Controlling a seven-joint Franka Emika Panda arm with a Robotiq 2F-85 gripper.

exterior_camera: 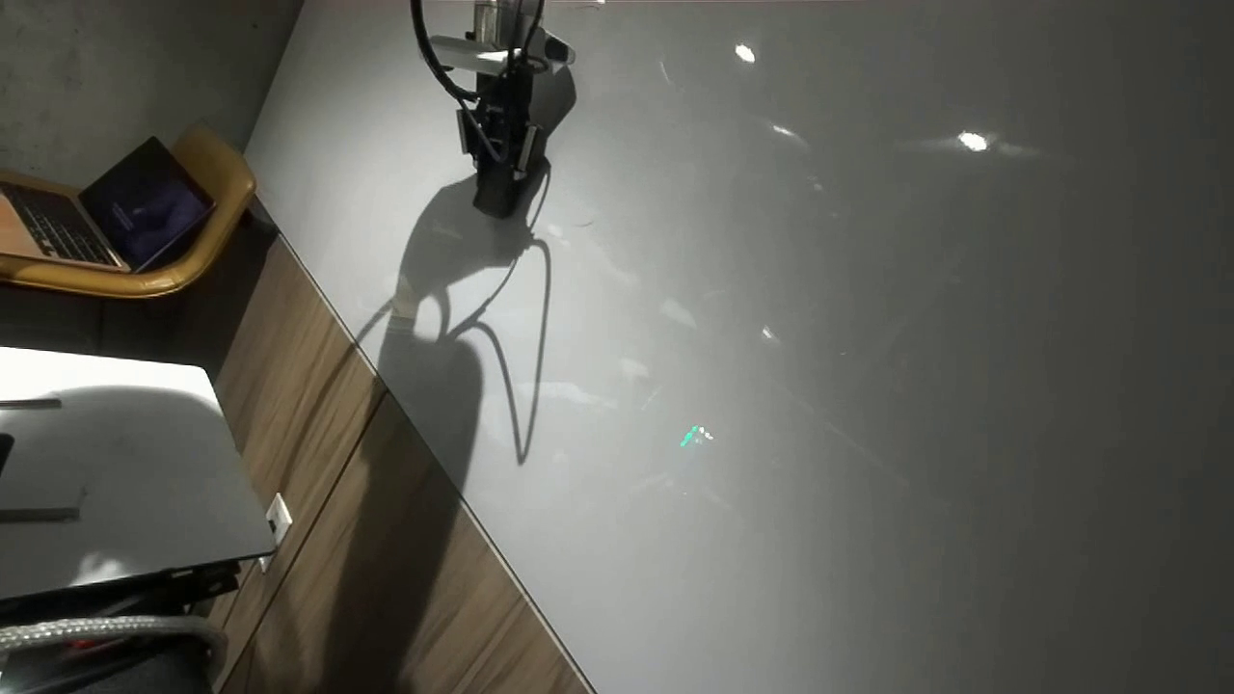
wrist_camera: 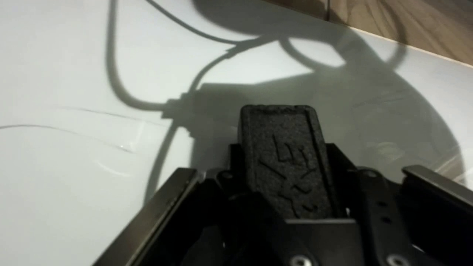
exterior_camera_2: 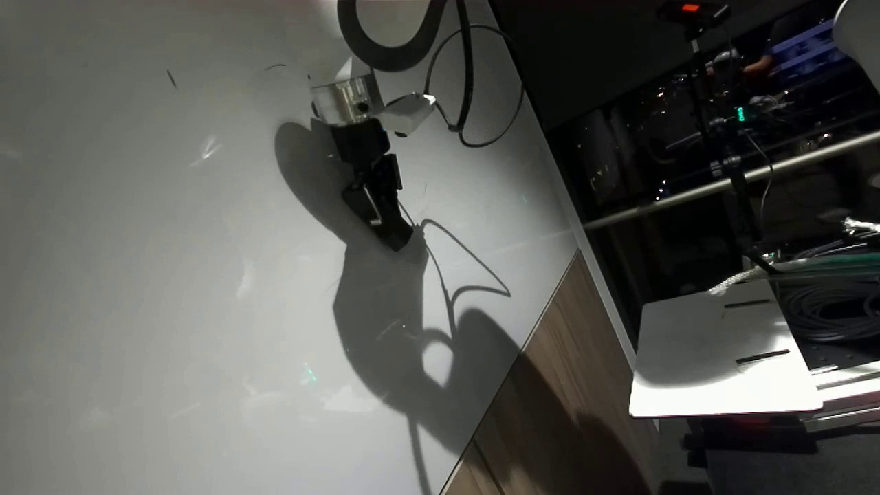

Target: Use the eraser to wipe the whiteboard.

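Observation:
The dark grey eraser (wrist_camera: 284, 162), an oblong block with scratched lines on its face, is clamped between the fingers of my gripper (wrist_camera: 286, 157). Its far end sticks out past the fingertips. Both exterior views show the eraser (exterior_camera: 496, 196) (exterior_camera_2: 399, 235) pointing down from my gripper (exterior_camera: 498, 154) (exterior_camera_2: 377, 197), close over the glossy whiteboard (exterior_camera: 819, 549) (exterior_camera_2: 137, 309). Whether it touches the surface I cannot tell. Thin dark marker lines (wrist_camera: 66, 130) cross the board left of the gripper in the wrist view. A short dark stroke (exterior_camera_2: 171, 79) shows higher up in an exterior view.
Wood panelling (exterior_camera: 318, 578) borders the board's lower edge. A white tabletop (exterior_camera: 116, 463) (exterior_camera_2: 715, 371) stands nearby. In an exterior view, an open laptop (exterior_camera: 149, 207) rests on a yellow chair (exterior_camera: 217, 183). A loose cable (exterior_camera_2: 519, 89) hangs by the arm, whose shadow falls across the board.

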